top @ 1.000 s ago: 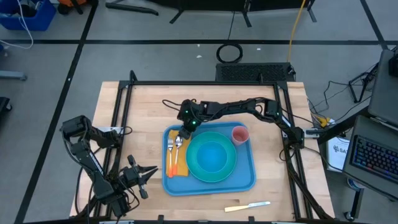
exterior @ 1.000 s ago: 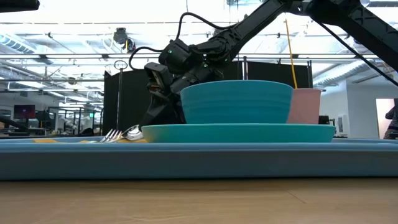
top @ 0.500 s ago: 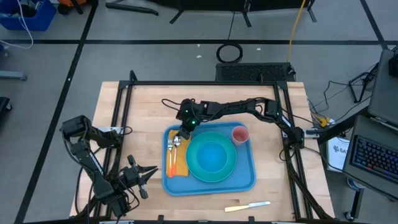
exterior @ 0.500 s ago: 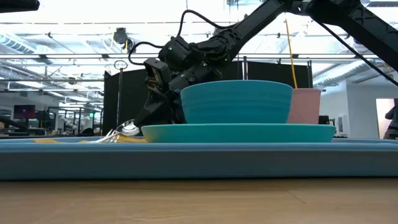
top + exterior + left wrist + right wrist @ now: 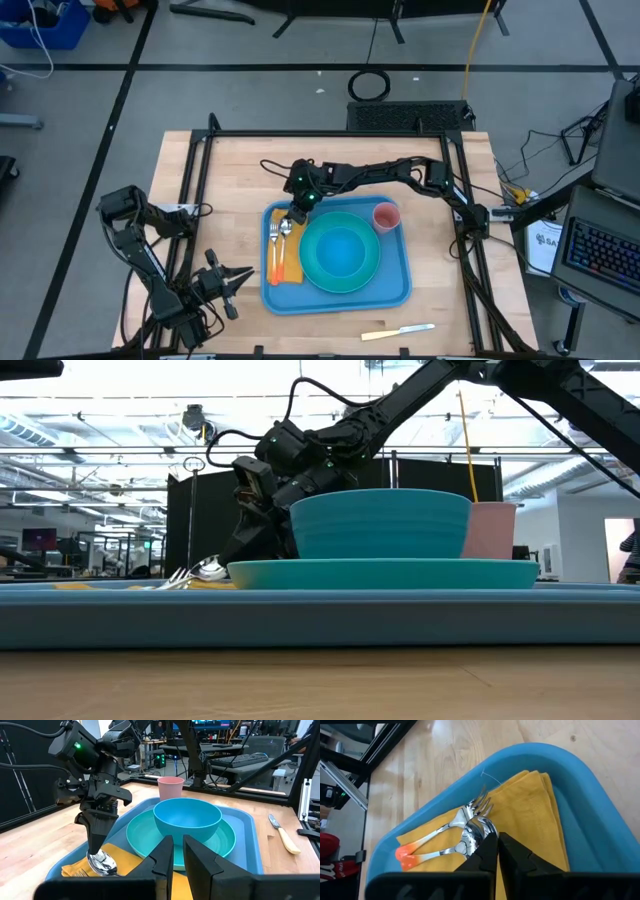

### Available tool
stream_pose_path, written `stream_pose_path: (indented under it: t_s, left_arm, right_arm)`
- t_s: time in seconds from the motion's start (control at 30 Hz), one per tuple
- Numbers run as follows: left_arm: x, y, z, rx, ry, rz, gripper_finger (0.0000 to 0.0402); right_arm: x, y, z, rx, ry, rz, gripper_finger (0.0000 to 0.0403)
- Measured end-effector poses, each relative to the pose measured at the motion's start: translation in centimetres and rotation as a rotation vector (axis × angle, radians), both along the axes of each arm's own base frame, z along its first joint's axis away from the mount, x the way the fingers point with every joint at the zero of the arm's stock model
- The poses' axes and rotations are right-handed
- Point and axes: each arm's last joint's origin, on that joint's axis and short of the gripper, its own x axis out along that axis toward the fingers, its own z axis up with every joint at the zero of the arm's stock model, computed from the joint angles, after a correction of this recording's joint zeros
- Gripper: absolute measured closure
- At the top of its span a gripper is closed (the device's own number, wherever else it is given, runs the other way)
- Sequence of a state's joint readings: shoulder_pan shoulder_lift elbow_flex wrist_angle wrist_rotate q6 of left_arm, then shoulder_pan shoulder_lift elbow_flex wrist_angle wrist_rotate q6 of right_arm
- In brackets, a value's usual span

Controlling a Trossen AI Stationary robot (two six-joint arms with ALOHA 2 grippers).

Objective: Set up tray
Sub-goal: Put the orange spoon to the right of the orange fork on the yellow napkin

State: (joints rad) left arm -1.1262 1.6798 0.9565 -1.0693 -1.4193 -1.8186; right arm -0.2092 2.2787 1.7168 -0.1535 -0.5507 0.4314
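The tray [image 5: 395,285] lies on the bench [image 5: 240,170], toward its front edge and a little right of the middle, and it is mostly laid. A round plate [image 5: 372,270] fills its middle with a bowl [image 5: 340,250] sitting in it, and a pink cup [image 5: 386,216] stands in the tray's far right corner. Along the tray's left edge a yellow napkin [image 5: 290,268] carries a fork [image 5: 470,810] and a spoon [image 5: 472,832], both with orange handles, lying side by side.

The right gripper [image 5: 293,214] is down at the far left corner of the tray, its fingers [image 5: 487,852] closed and the tips right at the spoon's bowl; whether they pinch it or only press on it I cannot tell. It looks like the spoon is being set or straightened.

One piece appears to be left: a knife [image 5: 398,332] with a pale handle lies on the bare bench near the front edge, just outside the tray's front right corner.

The left gripper [image 5: 237,280] waits above the bench's front left corner, just off the tray's left edge, with its fingers [image 5: 165,857] narrow and holding nothing.
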Motion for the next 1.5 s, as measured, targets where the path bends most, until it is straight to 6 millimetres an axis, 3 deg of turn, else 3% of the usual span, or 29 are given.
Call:
stream_pose_path:
  t_s: [1.13,1.5]
  left_arm:
    - [0.0,0.0,-0.02,-0.003,0.005,0.001,0.0357]
    - [0.0,0.0,-0.02,-0.003,0.006,0.001,0.0357]
  right_arm:
    - [0.05,-0.02,0.05,-0.015,-0.012,0.005,0.0397]
    - [0.21,-0.07,0.16,-0.051,-0.036,-0.001,0.0325]
